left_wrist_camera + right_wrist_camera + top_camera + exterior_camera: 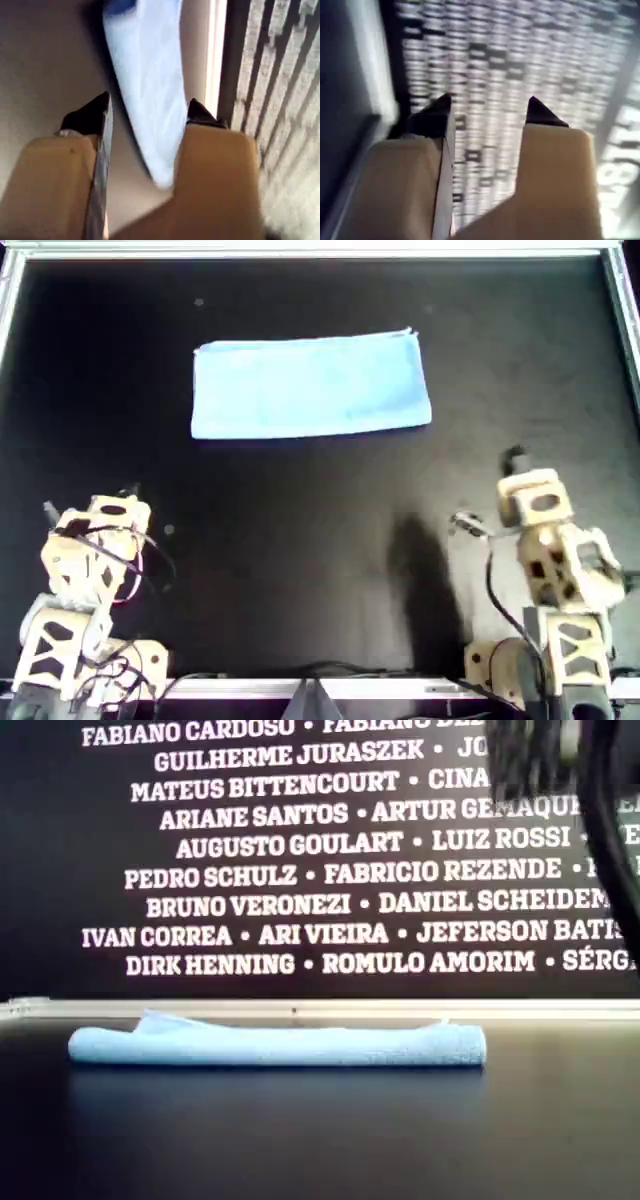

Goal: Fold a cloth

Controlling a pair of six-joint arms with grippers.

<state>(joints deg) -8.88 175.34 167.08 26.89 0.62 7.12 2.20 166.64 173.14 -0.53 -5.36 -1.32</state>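
The light blue cloth (310, 385) lies flat in a folded rectangle on the black table, toward the far side in the overhead view. The exterior view shows the cloth (280, 1045) as a low, long strip in front of the rail. My left gripper (149, 102) is open and holds nothing; the cloth (150, 90) shows beyond its fingers at a distance. Also open and holding nothing, my right gripper (489, 99) faces the lettered wall. One beige arm (95, 560) sits at the overhead view's lower left and another (550, 550) at its lower right, both well apart from the cloth.
A metal rail (300, 250) frames the black table (300, 540). Behind the table stands a dark wall with white names (330, 870). Cables (130, 570) hang around the arm bases. A dark blurred shape (600, 810) fills the exterior view's upper right.
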